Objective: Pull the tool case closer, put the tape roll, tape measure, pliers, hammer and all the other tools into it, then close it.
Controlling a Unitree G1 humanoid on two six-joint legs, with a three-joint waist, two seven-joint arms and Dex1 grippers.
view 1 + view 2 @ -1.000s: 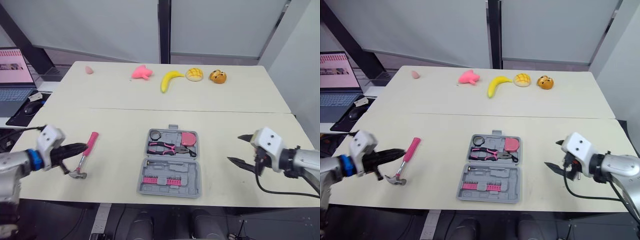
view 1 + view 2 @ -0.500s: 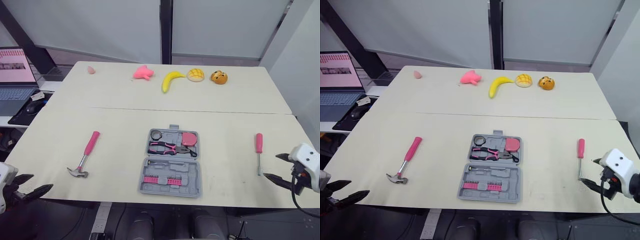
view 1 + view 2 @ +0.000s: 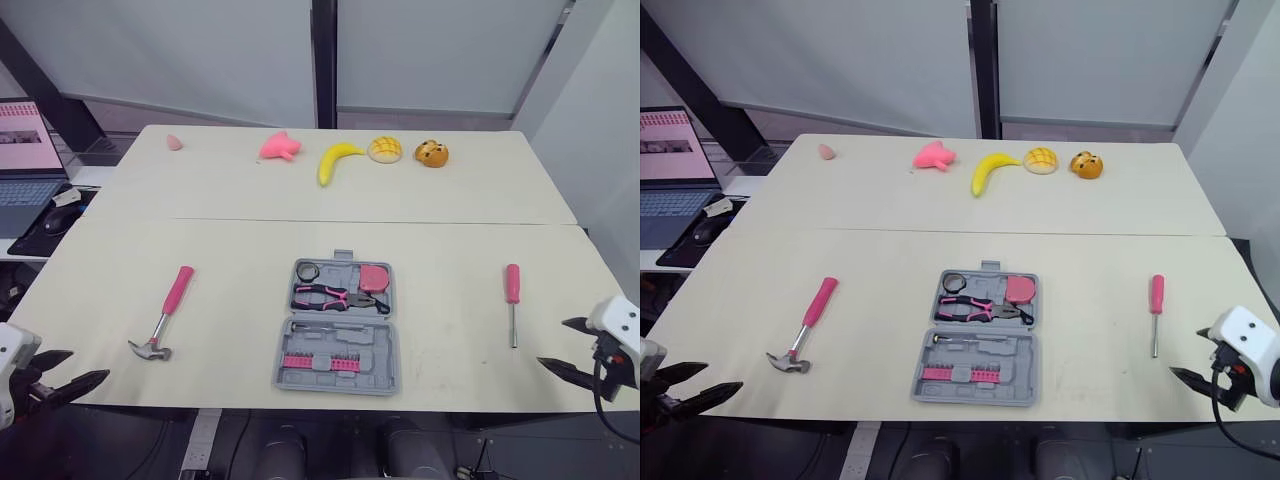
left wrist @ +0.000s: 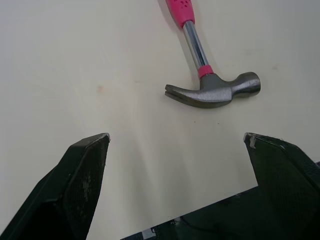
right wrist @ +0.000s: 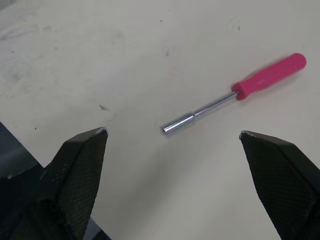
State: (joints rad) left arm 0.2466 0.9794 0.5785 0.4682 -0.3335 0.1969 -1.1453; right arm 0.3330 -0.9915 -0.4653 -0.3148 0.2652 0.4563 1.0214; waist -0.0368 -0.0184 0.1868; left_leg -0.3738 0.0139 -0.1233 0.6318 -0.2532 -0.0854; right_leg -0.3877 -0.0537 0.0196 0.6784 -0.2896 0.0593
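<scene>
Left eye view, tool case sat open by the desk's near edge, held pliers and tape measure, left gripper and right gripper released.

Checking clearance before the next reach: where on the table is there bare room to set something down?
Bare stretches lie between the hammer and the tool case, and between the case and the screwdriver. The band beyond the case is also bare. Crowded: the far edge, around the banana.
</scene>
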